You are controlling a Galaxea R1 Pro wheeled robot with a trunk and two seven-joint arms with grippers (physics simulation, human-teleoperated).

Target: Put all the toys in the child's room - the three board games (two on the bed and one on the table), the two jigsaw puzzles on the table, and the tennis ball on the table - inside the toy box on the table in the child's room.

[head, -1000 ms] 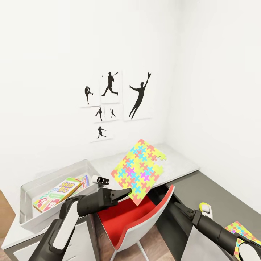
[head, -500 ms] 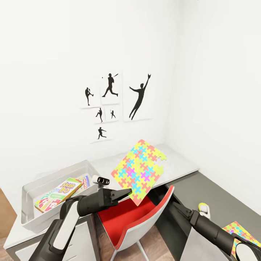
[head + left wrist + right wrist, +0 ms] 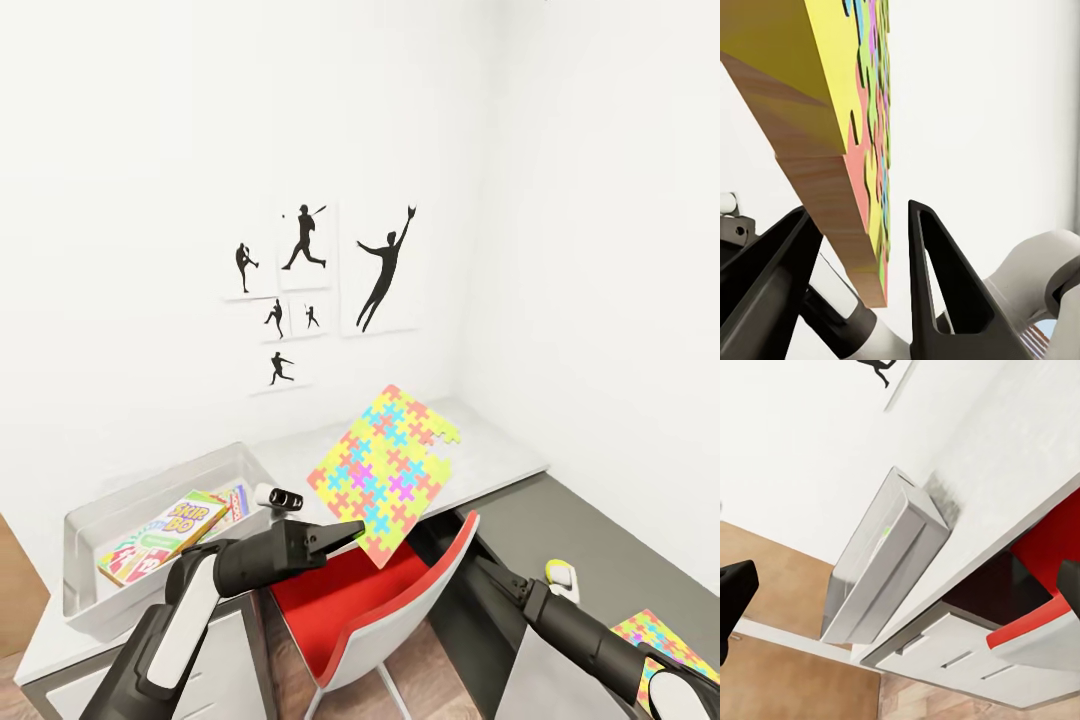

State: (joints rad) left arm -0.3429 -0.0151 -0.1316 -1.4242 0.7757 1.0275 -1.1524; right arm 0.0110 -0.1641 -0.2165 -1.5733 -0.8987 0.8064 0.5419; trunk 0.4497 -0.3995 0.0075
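Observation:
My left gripper (image 3: 352, 534) is shut on the lower edge of a multicoloured jigsaw puzzle (image 3: 385, 468), held tilted above the red chair. In the left wrist view the board (image 3: 832, 112) sits between the black fingers (image 3: 937, 285). The toy box (image 3: 85, 520) stands on the table (image 3: 490, 450) at the left, with the Skip-Bo board game (image 3: 165, 533) and another printed box (image 3: 233, 500) inside. A second jigsaw puzzle (image 3: 662, 640) lies on the dark lower section. A small yellow-green round shape (image 3: 555, 569) shows beside my right forearm. My right gripper (image 3: 900, 592) is open, facing the toy box (image 3: 881, 562).
A red-seated chair (image 3: 370, 590) stands under the held puzzle, between both arms. Grey drawers (image 3: 945, 652) sit under the light top. White walls with black baseball silhouettes (image 3: 385, 265) close off the back and right. Wood floor (image 3: 20, 590) shows at the far left.
The camera has shifted slightly, so the toy box sits a little further right. My right forearm has drifted slightly left. The left gripper and its puzzle stay put.

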